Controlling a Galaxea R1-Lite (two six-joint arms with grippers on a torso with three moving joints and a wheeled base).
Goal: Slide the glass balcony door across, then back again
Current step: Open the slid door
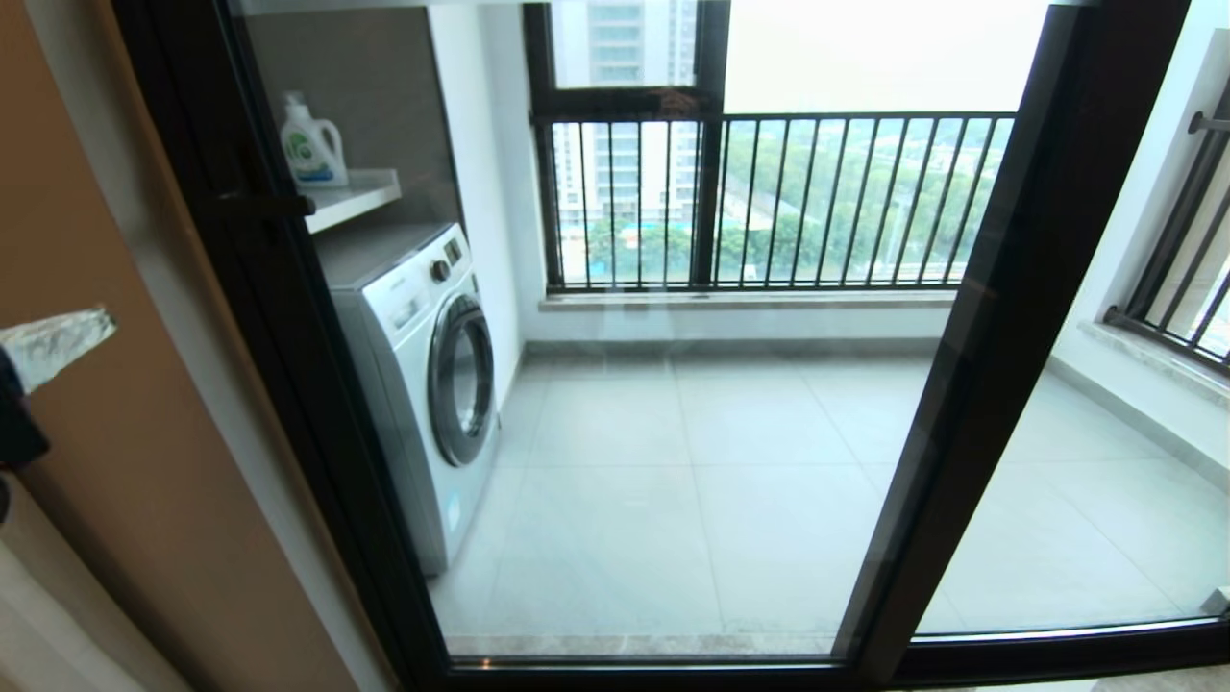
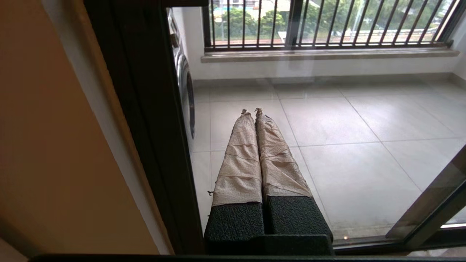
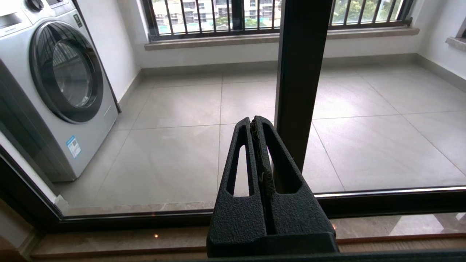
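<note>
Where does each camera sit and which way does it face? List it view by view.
Head: high on the robot, facing down at the glass balcony door; the left gripper's taped tip shows at the left edge.
Left wrist: behind the shut left gripper, aimed by the door's left upright at the balcony floor.
Right wrist: behind the shut right gripper, low, before the door's right upright.
Shared: washing machine, railing.

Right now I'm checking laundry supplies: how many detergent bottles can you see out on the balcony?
1: a white plastic detergent bottle stands on the white shelf above the white front-loading washing machine. Others may be hidden beyond the frame.
</note>
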